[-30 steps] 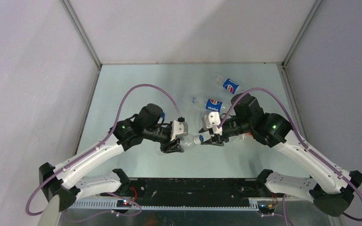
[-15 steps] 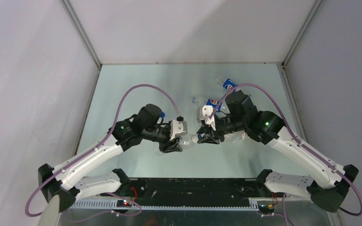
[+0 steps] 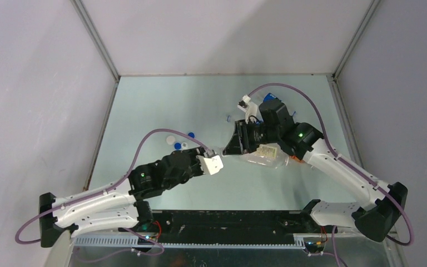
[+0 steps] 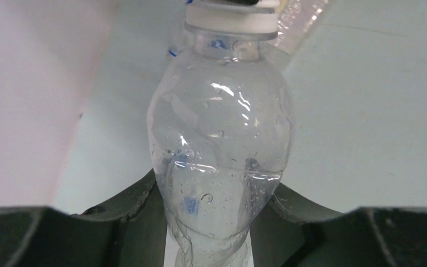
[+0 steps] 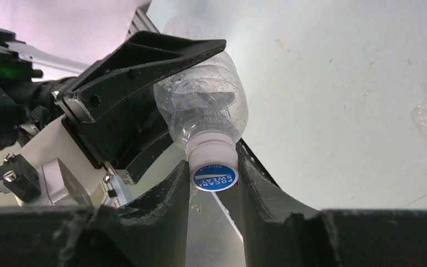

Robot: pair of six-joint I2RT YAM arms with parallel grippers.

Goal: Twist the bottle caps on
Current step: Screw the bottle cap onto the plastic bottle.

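A clear, label-free bottle (image 4: 219,128) lies level between my two grippers above the table. My left gripper (image 4: 217,194) is shut on its body, both fingers pressed against the sides. A white bottle cap with a blue printed top (image 5: 215,177) sits on the bottle's neck. My right gripper (image 5: 214,175) is shut on this cap from the opposite end. In the top view the two grippers meet near the table's middle, left gripper (image 3: 216,161) and right gripper (image 3: 229,149). Loose caps lie to the left: a white one (image 3: 170,139) and blue ones (image 3: 191,134) (image 3: 177,146).
A clear bottle with a pale label (image 3: 266,156) lies on the table under my right arm. A bottle with a blue label (image 3: 272,103) shows partly behind the right wrist. Side walls enclose the table on three sides.
My left arm has sunk toward the near edge, uncovering the loose caps. My right arm has swung toward the back and turned its wrist, and its jaws have closed in on the cap.
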